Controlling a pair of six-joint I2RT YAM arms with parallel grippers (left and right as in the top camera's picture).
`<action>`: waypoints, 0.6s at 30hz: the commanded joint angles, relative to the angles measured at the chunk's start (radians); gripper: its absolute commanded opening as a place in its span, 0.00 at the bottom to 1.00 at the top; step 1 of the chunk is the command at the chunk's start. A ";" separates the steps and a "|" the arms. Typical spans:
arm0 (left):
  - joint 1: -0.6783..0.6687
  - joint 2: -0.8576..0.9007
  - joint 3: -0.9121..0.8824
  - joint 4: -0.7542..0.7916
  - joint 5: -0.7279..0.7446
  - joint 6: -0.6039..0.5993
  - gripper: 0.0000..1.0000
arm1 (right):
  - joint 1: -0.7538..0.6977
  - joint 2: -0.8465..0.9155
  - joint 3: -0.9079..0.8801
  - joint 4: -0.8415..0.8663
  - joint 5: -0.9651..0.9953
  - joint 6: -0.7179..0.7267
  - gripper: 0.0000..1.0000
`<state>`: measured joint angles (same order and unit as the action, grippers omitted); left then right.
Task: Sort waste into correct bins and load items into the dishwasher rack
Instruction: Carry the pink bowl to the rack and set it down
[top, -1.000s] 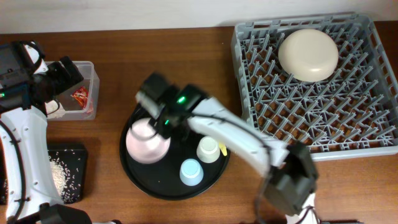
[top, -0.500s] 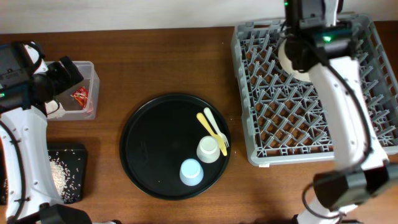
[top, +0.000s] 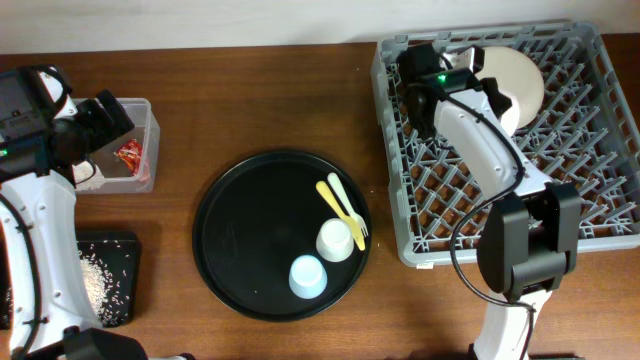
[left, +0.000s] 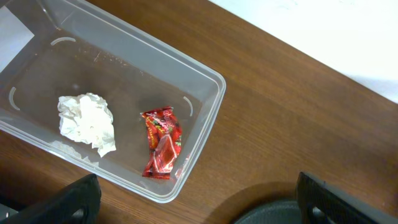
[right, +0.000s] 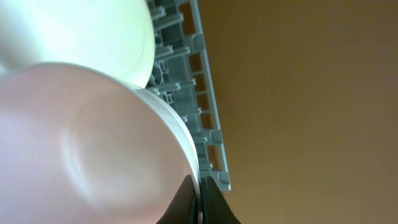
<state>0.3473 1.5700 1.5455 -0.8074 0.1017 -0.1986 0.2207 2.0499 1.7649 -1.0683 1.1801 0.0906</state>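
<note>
My right gripper (right: 200, 199) is shut on the rim of the small pink bowl (right: 81, 149) and holds it over the back left of the grey dishwasher rack (top: 560, 170), right beside the large cream bowl (top: 520, 75). My left gripper (left: 199, 208) is open and empty above the near edge of the clear tub (left: 208, 106), which holds the white tissue wad (left: 87, 121) and the red wrapper (left: 161, 149). The white cup (top: 335, 240), light blue cup (top: 307, 277) and the white fork and yellow knife lie on the round black tray (top: 240, 240).
The shallow black rectangular tray (top: 125, 250) with rice grains (top: 95, 280) sits at the front left, under my left arm. The right arm stretches across the rack's left side. Bare wood lies between the tub, the round tray and the rack.
My right arm lifted the pink bowl off the round tray and carried it to the back left of the rack beside the cream bowl. The left arm has not moved.
</note>
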 joint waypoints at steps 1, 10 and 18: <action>0.004 0.002 0.004 0.002 0.007 -0.002 1.00 | 0.004 0.005 -0.035 0.004 0.003 0.023 0.04; 0.004 0.002 0.004 0.002 0.007 -0.002 0.99 | 0.078 0.005 -0.056 0.005 -0.006 0.019 0.04; 0.004 0.002 0.004 0.002 0.007 -0.002 0.99 | 0.088 0.005 -0.078 -0.016 0.022 0.015 0.04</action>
<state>0.3473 1.5700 1.5455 -0.8074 0.1017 -0.1986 0.3038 2.0499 1.7077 -1.0721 1.2163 0.1020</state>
